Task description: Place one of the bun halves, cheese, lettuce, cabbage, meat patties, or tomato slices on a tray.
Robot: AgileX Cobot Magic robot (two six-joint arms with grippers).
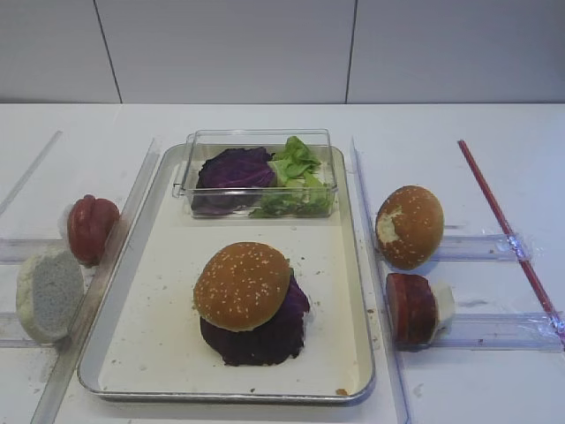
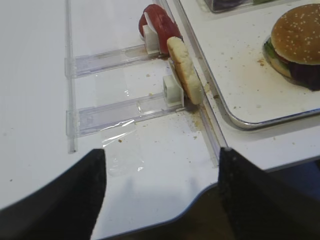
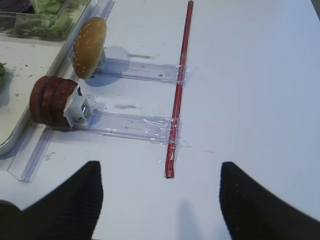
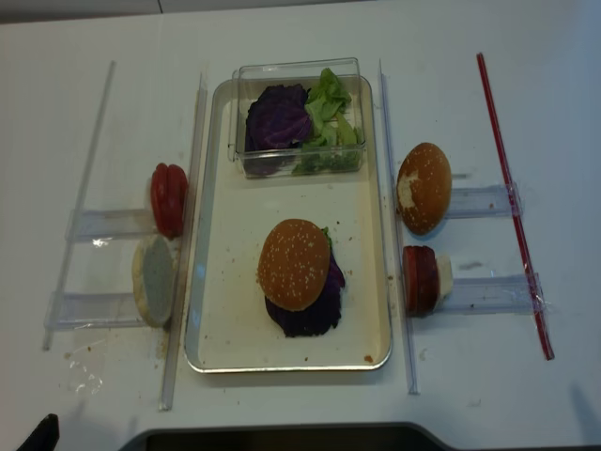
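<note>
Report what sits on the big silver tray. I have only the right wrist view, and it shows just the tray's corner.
Observer: A golden-brown, sesame-seeded domed bun top rests on dark purple glossy cabbage leaves in the near half of the rectangular silver metal tray.
Operator: Describe the tray's left side.
Observer: A pale floury bun half stands on edge at the end of a clear plastic holder beside the tray, with red rounded slices on the next holder beyond it.
Operator: Now the left pincer.
Observer: The left pincer hovers open over the white table near that floury bun half, holding nothing.
</note>
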